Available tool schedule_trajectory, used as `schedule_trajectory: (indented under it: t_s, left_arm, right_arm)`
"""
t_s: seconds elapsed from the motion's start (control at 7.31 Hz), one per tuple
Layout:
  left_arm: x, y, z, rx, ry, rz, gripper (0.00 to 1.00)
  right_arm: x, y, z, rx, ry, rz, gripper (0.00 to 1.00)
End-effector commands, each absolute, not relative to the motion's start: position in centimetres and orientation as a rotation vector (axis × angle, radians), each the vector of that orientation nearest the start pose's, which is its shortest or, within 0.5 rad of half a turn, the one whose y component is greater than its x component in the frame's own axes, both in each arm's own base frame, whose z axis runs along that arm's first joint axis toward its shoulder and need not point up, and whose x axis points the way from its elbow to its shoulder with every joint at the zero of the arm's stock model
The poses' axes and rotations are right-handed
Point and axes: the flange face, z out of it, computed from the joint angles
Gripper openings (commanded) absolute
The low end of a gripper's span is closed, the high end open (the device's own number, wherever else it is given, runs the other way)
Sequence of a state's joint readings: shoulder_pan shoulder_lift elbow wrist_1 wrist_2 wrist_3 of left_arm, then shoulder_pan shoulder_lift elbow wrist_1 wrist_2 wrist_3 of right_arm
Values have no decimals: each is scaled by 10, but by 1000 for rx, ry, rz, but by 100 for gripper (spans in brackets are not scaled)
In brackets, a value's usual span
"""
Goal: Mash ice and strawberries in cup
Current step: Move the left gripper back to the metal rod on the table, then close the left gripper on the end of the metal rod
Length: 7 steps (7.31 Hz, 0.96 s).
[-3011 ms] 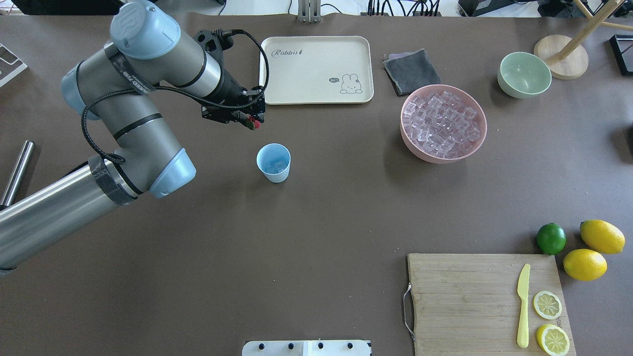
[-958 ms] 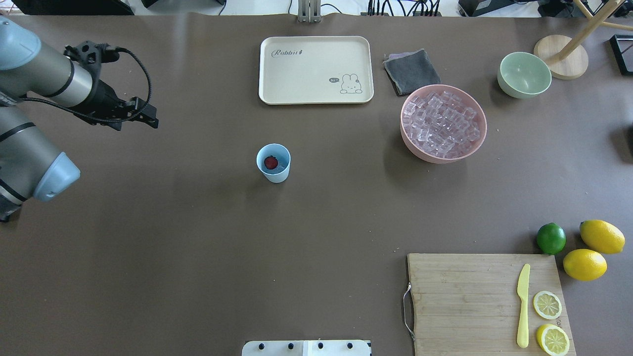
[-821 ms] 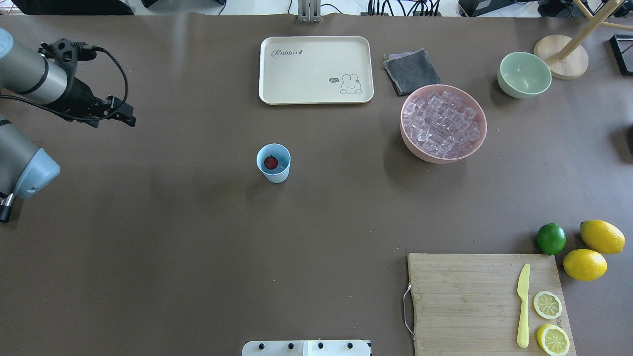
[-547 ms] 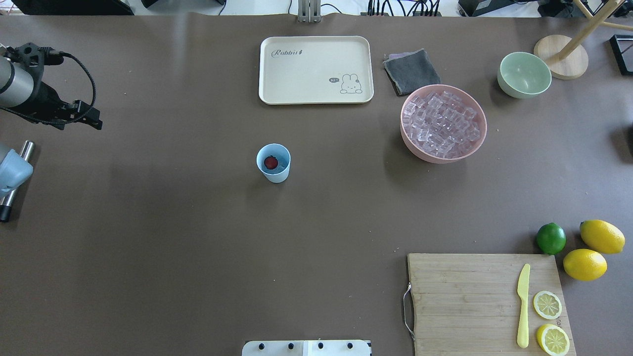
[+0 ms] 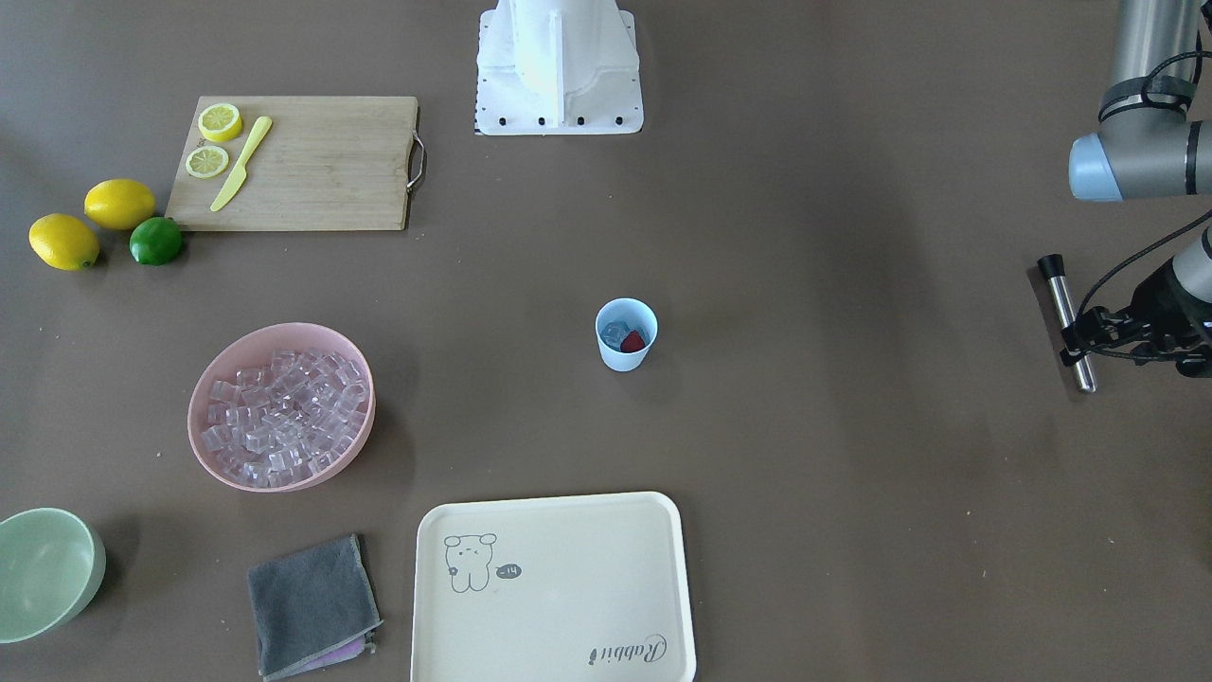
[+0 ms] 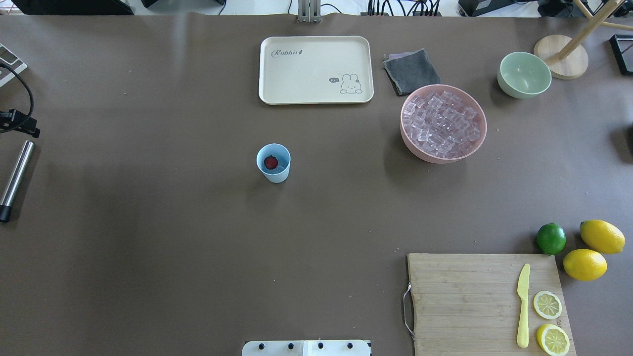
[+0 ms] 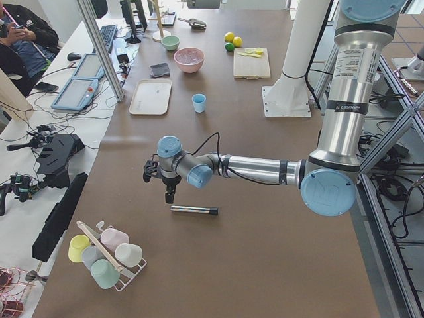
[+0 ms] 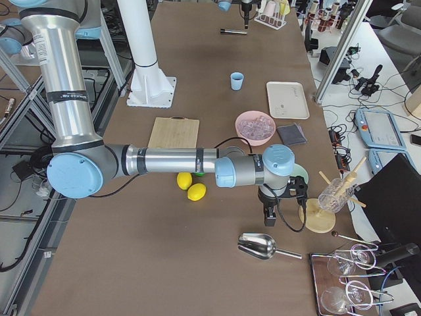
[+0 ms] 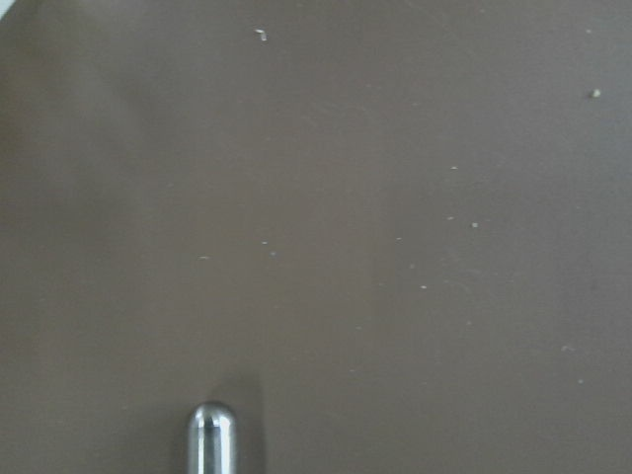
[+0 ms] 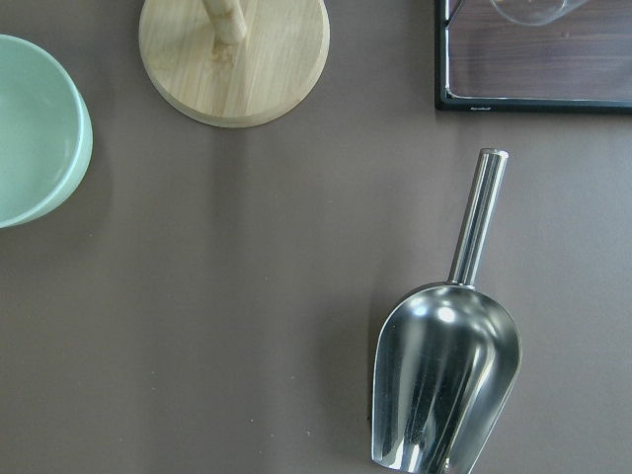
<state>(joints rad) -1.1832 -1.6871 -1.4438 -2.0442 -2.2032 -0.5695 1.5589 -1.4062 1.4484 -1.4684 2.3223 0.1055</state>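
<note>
The light-blue cup (image 6: 273,163) stands upright mid-table with a red strawberry (image 6: 270,162) and clear ice (image 5: 616,332) inside it. More ice (image 6: 442,124) fills the pink bowl (image 6: 413,147). My left gripper (image 5: 1075,349) hangs far off to the cup's side, over the upper end of a metal rod (image 5: 1067,322) that lies flat on the table; I cannot tell whether it is open or shut. My right gripper (image 8: 270,214) shows only in the exterior right view, above a metal scoop (image 10: 444,375), and its state cannot be told.
A cream tray (image 6: 315,69), a grey cloth (image 6: 411,71) and a pale green bowl (image 6: 524,74) sit along the far side. A cutting board (image 6: 487,301) with a yellow knife and lemon slices, a lime (image 6: 551,238) and two lemons lie near right.
The left arm has drawn back leftward from above the cup to the table's left edge. The strawberry it held 3 s ago now lies in the cup.
</note>
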Motion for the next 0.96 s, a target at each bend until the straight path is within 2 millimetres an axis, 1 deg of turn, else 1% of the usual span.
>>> schedule_trajectory:
  t_s: [0.0,0.14,0.27,0.41,0.55,0.68,0.82]
  left_arm:
    - [146,-549,637,78,750,-54,97]
    - [147,-550,646,70,743,-56,97]
    - [150,-548,663,75,747,-47,97]
    - [148,-541,680,107,763,-35,97]
    - [149,-539,682,113,776,-39,97]
    - [149,-539,678,104,782,-82,87]
    - [150,-540,675,124,795,-90,85]
  right_arm:
    - [56,-568,622,95,-786,27,100]
    - [53,-574,613,104,-779,18,100]
    - [51,-575,613,102,-784,16,100]
    - [51,-574,611,109,-781,13,100]
    - [52,-575,610,111,-776,11,100]
    - [53,-575,609,118,-760,8,100]
    - [53,-574,610,118,-759,6,100]
